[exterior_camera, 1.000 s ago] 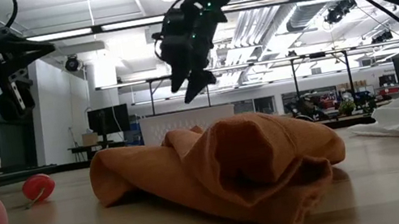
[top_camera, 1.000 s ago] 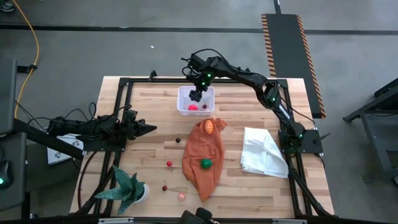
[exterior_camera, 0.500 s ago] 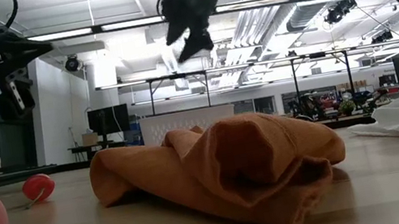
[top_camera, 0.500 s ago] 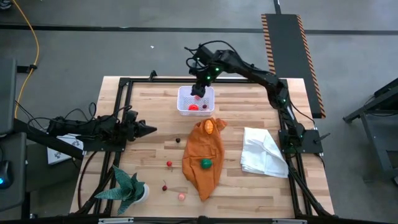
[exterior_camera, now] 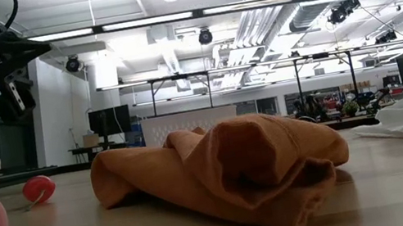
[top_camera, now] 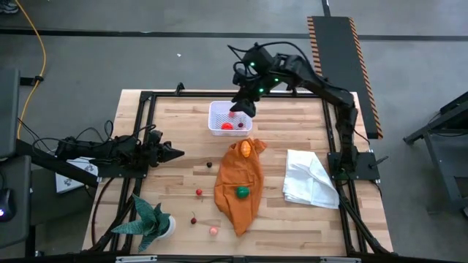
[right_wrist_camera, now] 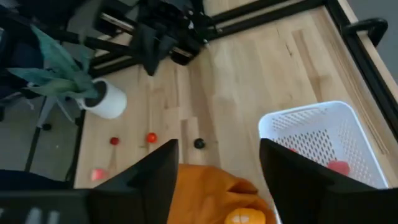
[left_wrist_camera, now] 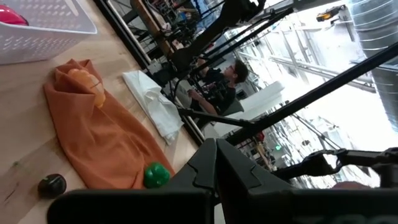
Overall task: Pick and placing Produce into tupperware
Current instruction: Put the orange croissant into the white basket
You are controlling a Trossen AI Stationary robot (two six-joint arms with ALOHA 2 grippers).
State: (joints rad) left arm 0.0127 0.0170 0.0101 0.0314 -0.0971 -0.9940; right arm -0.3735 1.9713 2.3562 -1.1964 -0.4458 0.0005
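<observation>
Toy produce looks light, hard, smooth and rollable; each piece is best pinched across its middle. Orange piece (top_camera: 247,147) and green piece (top_camera: 242,192) sit on the soft, rumpled orange cloth (top_camera: 239,183). Perforated white tupperware (top_camera: 229,118) holds red pieces. Right gripper (top_camera: 244,107) hangs above the tub's edge, fingers parted, empty. Left gripper (top_camera: 174,153) rests shut at the left side.

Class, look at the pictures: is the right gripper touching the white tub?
Apart. In the right wrist view the open right gripper is empty, with the white tub well beyond its fingertips.
</observation>
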